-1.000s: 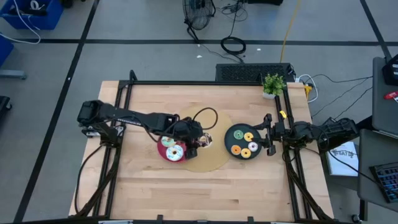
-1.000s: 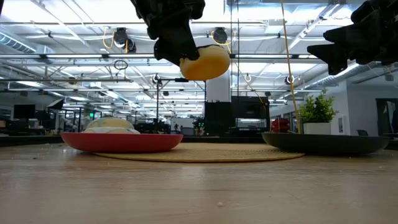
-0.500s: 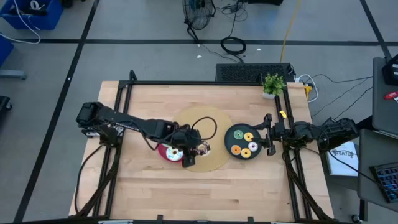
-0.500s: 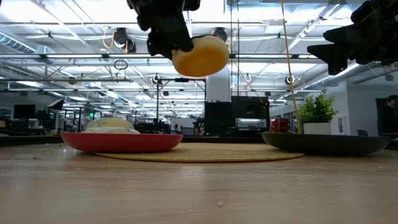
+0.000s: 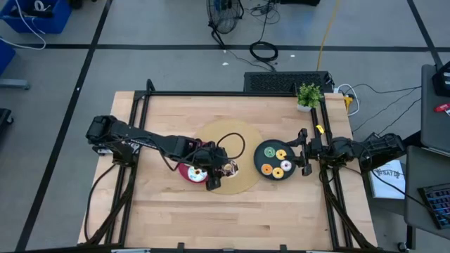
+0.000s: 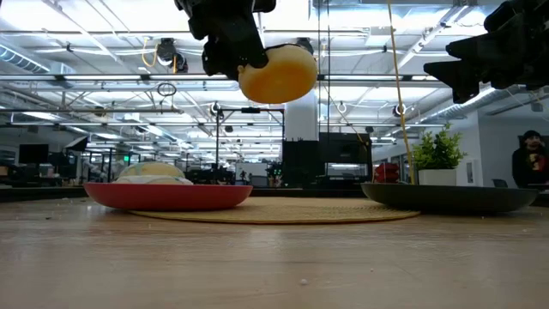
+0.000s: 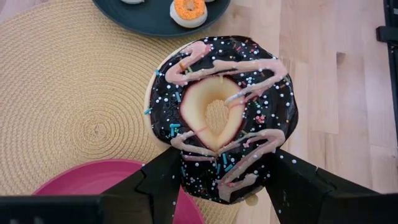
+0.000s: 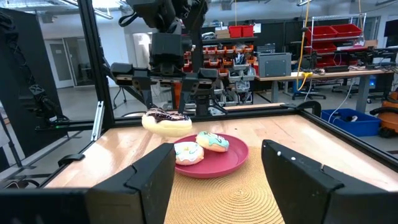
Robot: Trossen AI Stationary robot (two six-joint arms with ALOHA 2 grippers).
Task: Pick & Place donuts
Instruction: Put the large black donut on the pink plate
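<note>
Left arm (image 5: 151,140) stretched low across the table from its base at the left edge, reaching toward the centre. Left gripper (image 7: 221,186) clamped on a chocolate donut (image 7: 222,115) with pink drizzle and sprinkles, fingers pinching its rim from either side. Donut held flat in the air (image 6: 277,75), well above the woven mat (image 6: 283,212), just beside the pink plate (image 5: 184,172) at the mat's edge. On the pink plate, two more donuts (image 8: 202,146), lying side by side. Right arm (image 5: 365,150) parked at the table's right edge, pointing inward; right gripper (image 8: 217,180) with fingers spread wide and empty, just beside the black plate (image 5: 261,149). On the black plate, five donuts (image 5: 275,163), yellow, orange and green among them.
</note>
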